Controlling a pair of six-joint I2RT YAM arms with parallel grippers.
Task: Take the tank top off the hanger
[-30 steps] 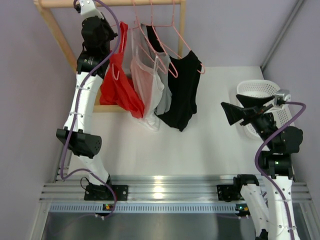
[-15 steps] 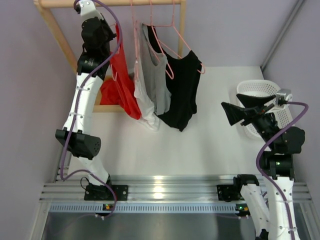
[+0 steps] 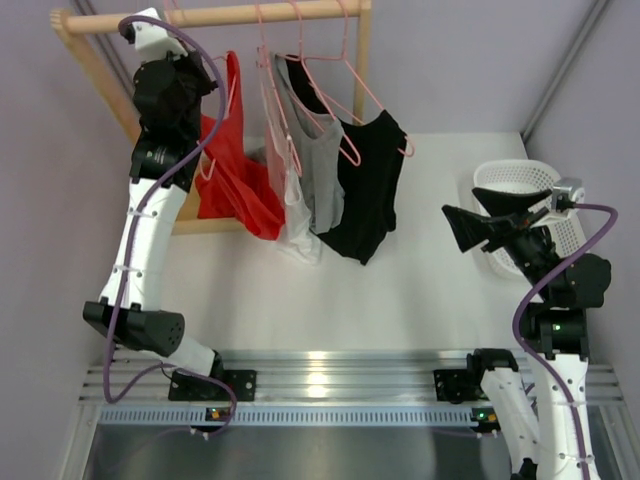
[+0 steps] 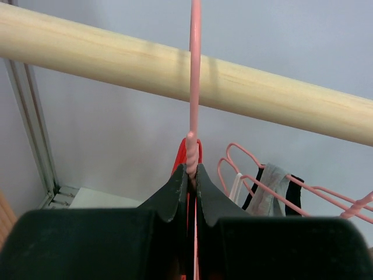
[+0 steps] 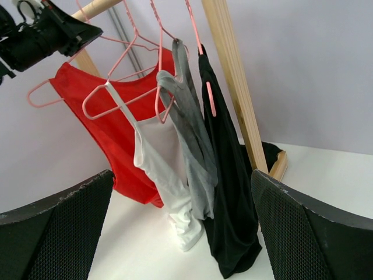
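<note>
fig. left arm at the rack, top and wrist views. my left gripper (image 4: 191, 172) is pinched tight on the twisted neck of the pink hanger (image 4: 194, 87), just beneath the wooden rail (image 4: 262, 96). the red tank top (image 3: 235, 175) hangs from that hanger, directly under the wrist. compared with a second ago, the arm has swung toward the left end of the rail, and the red top has gone with it, drawing apart from the white top (image 3: 293, 215), grey top (image 3: 320, 180) and black top (image 3: 365, 190). the rail also sits a little further left in the top view. i read this as the hanger being dragged along the rail, not lifted off it; its hook runs out of frame, so i cannot tell whether it has cleared. the garment is not yet off the hanger. my right gripper (image 5: 180, 178) stands wide apart, holding nothing, near the white basket (image 3: 520, 175).
</note>
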